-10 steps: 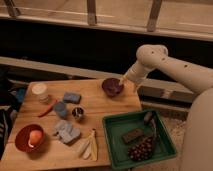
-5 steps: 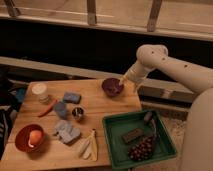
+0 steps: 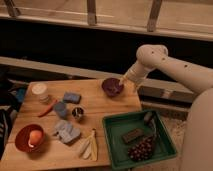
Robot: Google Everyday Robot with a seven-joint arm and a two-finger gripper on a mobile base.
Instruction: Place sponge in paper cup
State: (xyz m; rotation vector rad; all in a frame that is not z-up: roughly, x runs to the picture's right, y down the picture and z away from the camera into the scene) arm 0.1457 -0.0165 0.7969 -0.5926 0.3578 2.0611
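Observation:
The sponge (image 3: 71,97) is a small light-blue block lying on the wooden table (image 3: 100,107), left of centre. The paper cup (image 3: 39,91) is a short cream cylinder standing near the table's far left corner, to the left of the sponge. My gripper (image 3: 121,81) hangs at the end of the white arm over the table's far right corner, well above the rim of a purple bowl (image 3: 112,86). It is well to the right of the sponge and the cup.
A blue-grey cup (image 3: 60,109) and a small metal cup (image 3: 77,113) stand in front of the sponge. A pale grey-blue pile (image 3: 66,131), a banana (image 3: 89,146), a red bowl (image 3: 29,138) holding an orange fruit, and a red chilli (image 3: 46,108) lie nearby. A green tray (image 3: 113,150) holds grapes.

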